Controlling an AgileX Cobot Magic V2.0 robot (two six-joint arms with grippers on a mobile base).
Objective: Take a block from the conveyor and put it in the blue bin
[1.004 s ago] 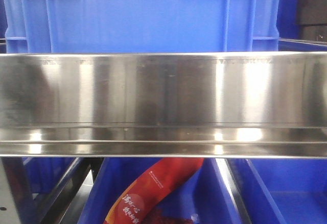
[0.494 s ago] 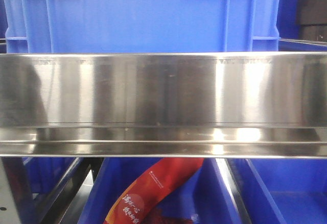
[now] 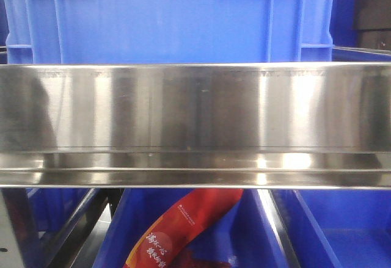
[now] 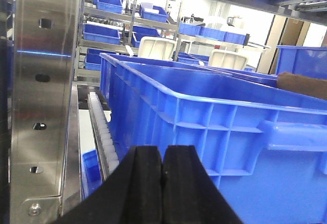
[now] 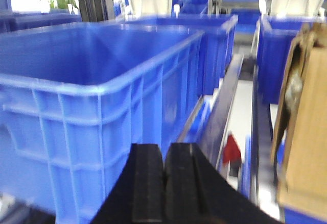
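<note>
A big blue bin [image 3: 171, 18] fills the top of the front view behind a steel rail [image 3: 195, 109]. In the left wrist view the blue bin [image 4: 230, 132] stands to the right, and my left gripper [image 4: 163, 155] is shut with nothing between its black fingers, just in front of the bin's wall. In the right wrist view the blue bin [image 5: 92, 112] stands on the left, and my right gripper [image 5: 163, 152] is shut and empty near its corner. The block and the conveyor are out of view.
A steel upright [image 4: 43, 106] and a white roller track [image 4: 102, 132] lie left of the bin. A cardboard box [image 5: 304, 122] stands at the right. A red packet [image 3: 183, 225] lies in a lower blue bin [image 3: 244, 231]. Shelves with more blue bins [image 4: 107, 2] stand behind.
Nothing has visibly moved in the front view; only the reflections on the steel rail have shifted slightly.
</note>
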